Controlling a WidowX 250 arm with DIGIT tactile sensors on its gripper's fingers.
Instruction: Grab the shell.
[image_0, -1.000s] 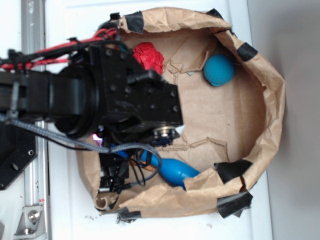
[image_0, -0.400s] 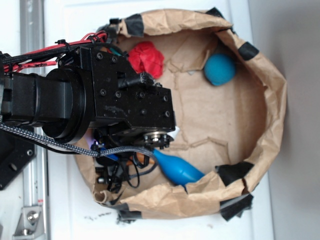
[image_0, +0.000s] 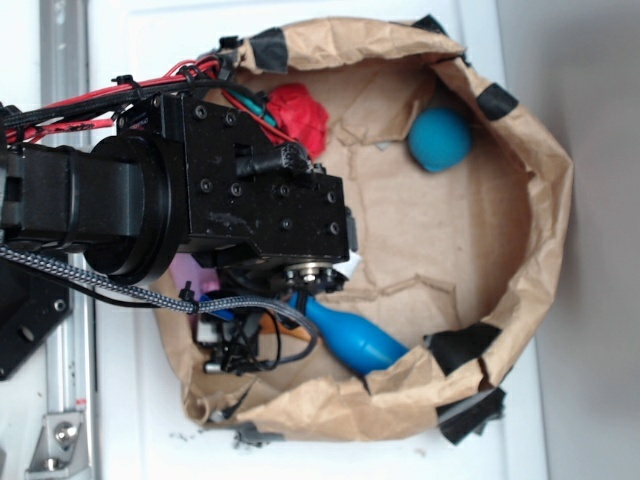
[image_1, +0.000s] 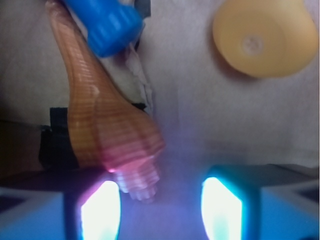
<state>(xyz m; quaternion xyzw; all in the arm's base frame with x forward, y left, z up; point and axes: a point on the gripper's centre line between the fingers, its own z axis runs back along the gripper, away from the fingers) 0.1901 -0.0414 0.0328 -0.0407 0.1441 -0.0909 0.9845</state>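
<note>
Shell (image_1: 107, 125), tan and ribbed with an orange taper, lies just ahead of the tool (image_1: 160, 210), its ridged tip touching the left lit finger (image_1: 100, 210) while the right one stands clear. Since a moment ago the arm (image_0: 200, 200) has shifted slightly and the blue bottle (image_0: 350, 338) shows a little more. The tool's jaws are spread apart, grasping nothing. A brown paper wall (image_0: 540, 200) rings the floor on the white desk (image_0: 130, 420); a red ball (image_0: 298, 115), a blue ball (image_0: 438, 138) and a yellow duck (image_1: 262, 35) sit inside.
</note>
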